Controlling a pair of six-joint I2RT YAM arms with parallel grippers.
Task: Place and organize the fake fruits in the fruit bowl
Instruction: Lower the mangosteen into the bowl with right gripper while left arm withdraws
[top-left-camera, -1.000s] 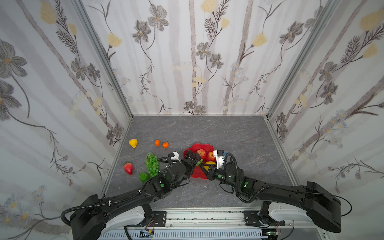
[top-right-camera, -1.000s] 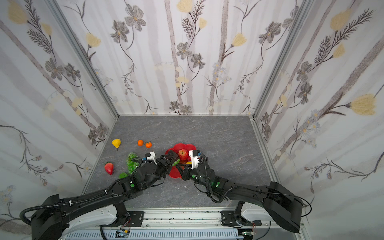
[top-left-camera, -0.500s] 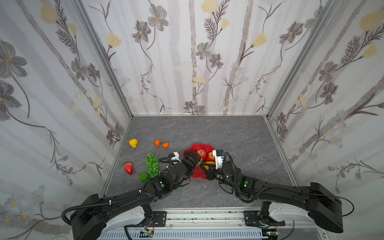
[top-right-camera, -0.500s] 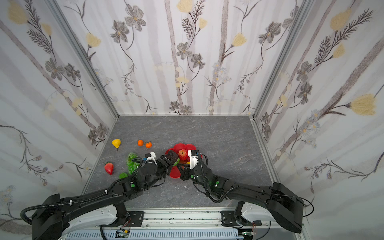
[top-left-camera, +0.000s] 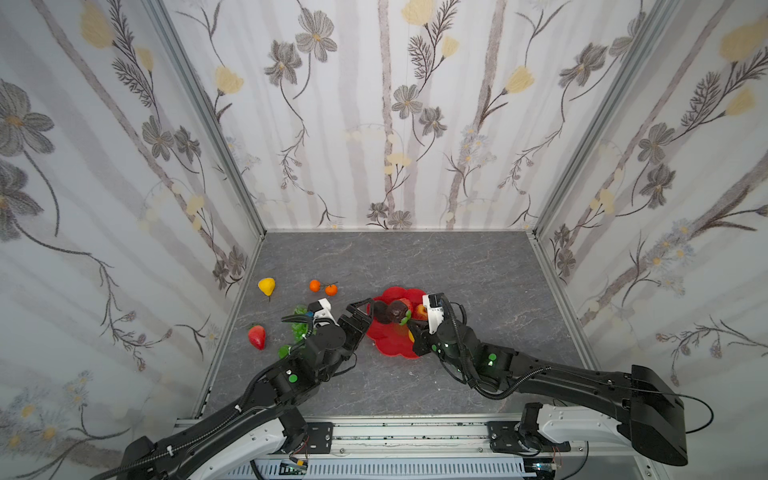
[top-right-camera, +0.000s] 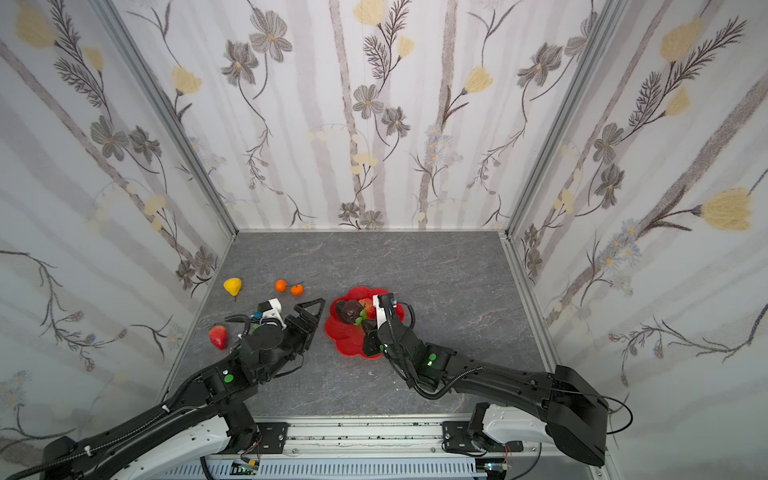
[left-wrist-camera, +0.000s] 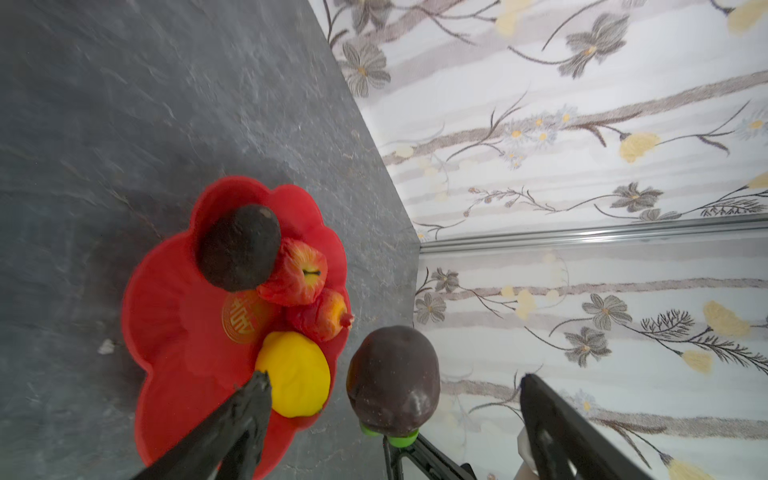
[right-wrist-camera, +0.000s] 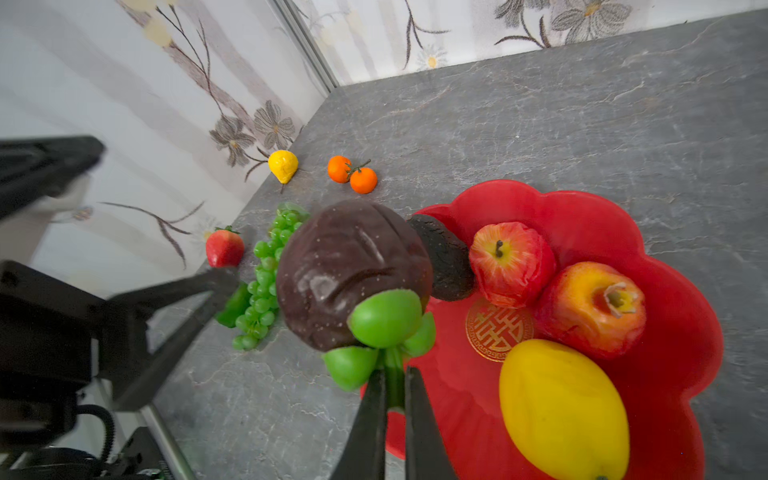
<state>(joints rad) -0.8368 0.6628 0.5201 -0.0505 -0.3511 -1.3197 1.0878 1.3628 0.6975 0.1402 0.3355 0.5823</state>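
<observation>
Right tool (right-wrist-camera: 391, 376) clenched on thin green stem (right-wrist-camera: 390, 359) of dark round fruit (right-wrist-camera: 349, 270); fruit hangs over inside of fruit bowl (right-wrist-camera: 582, 216). Left tool (top-left-camera: 363, 313) spread wide, empty, fingers left of fruit, no contact. Fruit likely light, stiff, glossy-slick; stem grip lets it swing, hold across body steadier. Grape bunch (right-wrist-camera: 266, 278), tangerines (right-wrist-camera: 353, 174) lie on tabletop (right-wrist-camera: 540, 104), left.

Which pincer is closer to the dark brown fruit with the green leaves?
Right. The right pincer is shut on the green stem of the dark brown fruit, holding it. The left pincer stands open just beside the fruit, not touching it.
</observation>
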